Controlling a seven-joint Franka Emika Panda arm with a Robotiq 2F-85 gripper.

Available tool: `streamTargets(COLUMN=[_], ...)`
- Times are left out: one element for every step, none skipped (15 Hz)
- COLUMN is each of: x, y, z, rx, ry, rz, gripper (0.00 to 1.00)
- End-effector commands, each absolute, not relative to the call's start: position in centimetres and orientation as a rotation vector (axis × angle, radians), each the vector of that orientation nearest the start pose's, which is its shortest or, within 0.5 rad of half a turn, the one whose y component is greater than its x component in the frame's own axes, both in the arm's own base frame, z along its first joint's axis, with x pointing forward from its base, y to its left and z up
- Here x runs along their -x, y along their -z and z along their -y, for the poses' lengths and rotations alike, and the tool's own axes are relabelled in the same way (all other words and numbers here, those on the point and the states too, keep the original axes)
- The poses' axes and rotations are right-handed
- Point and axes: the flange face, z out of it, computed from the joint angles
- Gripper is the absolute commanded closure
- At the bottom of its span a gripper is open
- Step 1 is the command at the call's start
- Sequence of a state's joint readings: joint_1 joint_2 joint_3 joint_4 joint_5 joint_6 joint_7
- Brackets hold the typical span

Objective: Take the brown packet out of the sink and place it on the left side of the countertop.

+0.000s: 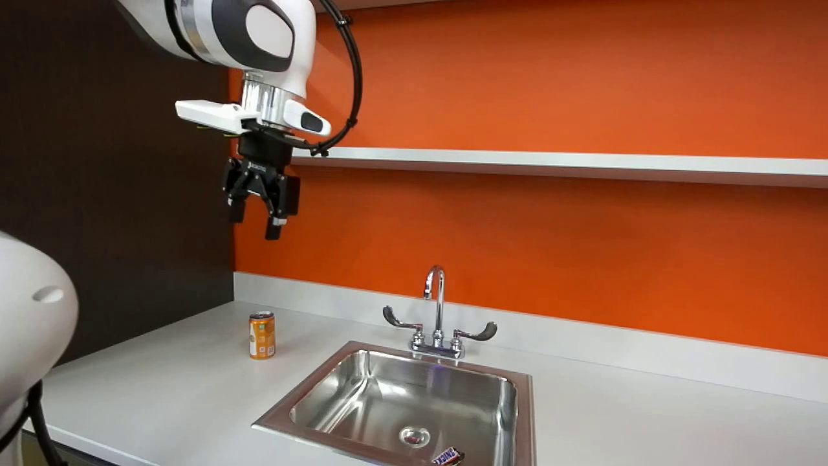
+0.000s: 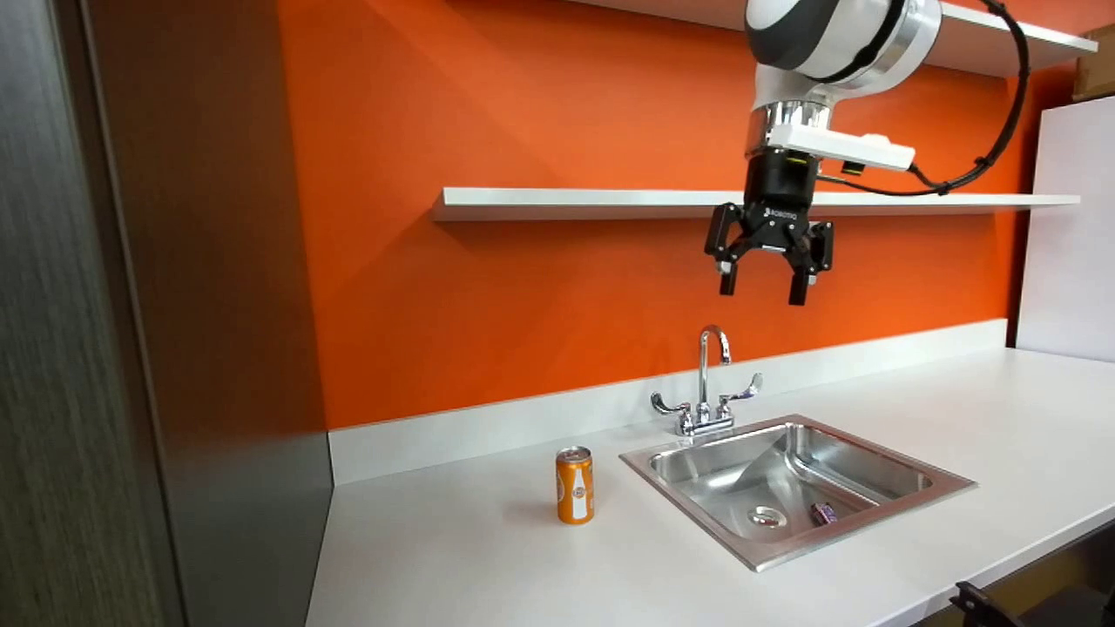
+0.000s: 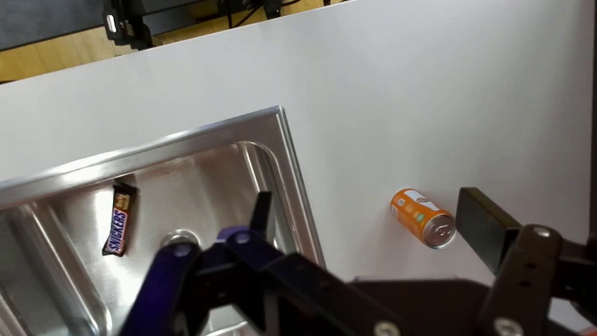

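Note:
The brown packet, a dark Snickers bar, lies flat on the floor of the sink near the drain. It shows in both exterior views, packet (image 1: pixel 448 457) and packet (image 2: pixel 823 514), and in the wrist view, packet (image 3: pixel 119 220). The steel sink (image 1: pixel 525 414) is set into the pale countertop (image 1: pixel 174 388); its rim corner also shows in the wrist view, sink (image 3: pixel 273 122). My gripper (image 1: pixel 255 223) is open and empty, high above the countertop. In an exterior view the gripper (image 2: pixel 763 287) hangs above the faucet. In the wrist view the gripper (image 3: pixel 366 205) has its fingers wide apart.
An orange can (image 1: pixel 262 335) stands upright on the countertop beside the sink; the can (image 3: pixel 419 214) shows between the fingers in the wrist view, far below. A chrome faucet (image 2: pixel 704 383) rises behind the sink. A white shelf (image 1: pixel 550 157) runs along the orange wall. A dark panel (image 1: pixel 129 162) closes one end.

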State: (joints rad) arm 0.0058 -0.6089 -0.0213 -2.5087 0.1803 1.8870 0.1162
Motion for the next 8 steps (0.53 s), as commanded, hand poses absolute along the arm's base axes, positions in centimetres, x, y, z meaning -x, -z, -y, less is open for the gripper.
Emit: streamTargets(x=[-35.5, -35.3, -35.1, -35.1, -35.1, -35.1, -35.3, -35.3], y=[-48.0, -47.7, -47.5, -47.2, -46.9, -46.5, -46.0, -45.6], z=[2.5, 3.5, 4.3, 5.1, 5.9, 6.7, 7.5, 8.2], rx=[2.968, 2.974, 2.978, 2.983, 2.983, 2.980, 2.977, 2.977], ry=[-0.021, -0.026, -0.032, -0.034, -0.039, -0.044, -0.043, -0.041], rz=[-0.404, -0.429, -0.450, -0.466, -0.471, -0.487, -0.493, -0.507], gripper=[0.00, 0.00, 0.00, 0.00, 0.00, 0.00, 0.00, 0.00])
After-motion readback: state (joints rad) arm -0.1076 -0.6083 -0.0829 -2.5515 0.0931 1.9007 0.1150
